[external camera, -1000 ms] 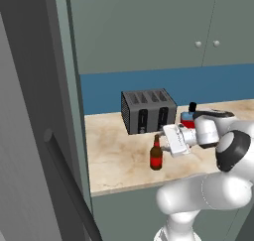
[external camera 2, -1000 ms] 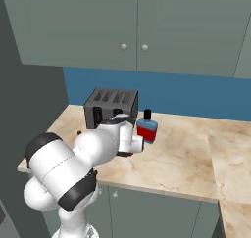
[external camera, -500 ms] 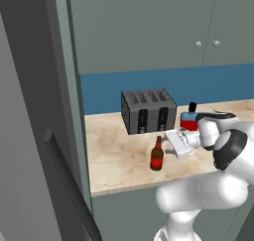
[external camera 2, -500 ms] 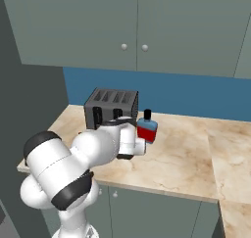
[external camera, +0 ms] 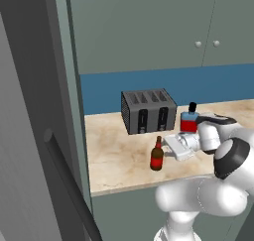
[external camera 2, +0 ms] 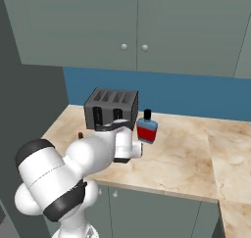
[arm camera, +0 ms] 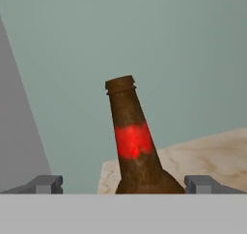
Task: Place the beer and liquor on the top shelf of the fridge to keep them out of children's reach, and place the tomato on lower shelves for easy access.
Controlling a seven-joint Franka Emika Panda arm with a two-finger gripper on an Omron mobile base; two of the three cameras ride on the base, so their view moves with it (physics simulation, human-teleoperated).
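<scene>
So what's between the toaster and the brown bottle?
Nothing but bare counter between the toaster and the beer, seen in the left base view.

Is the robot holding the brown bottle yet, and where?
No, nothing is held. The gripper is open, its fingertips still short of the beer, not squeezing it.

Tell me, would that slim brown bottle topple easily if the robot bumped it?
Probably: the beer stands tall and narrow on the counter, so a sideways knock high on its long neck could tip it. It looks rigid, and likely smooth, so open jaws closing around it might slip.
</scene>
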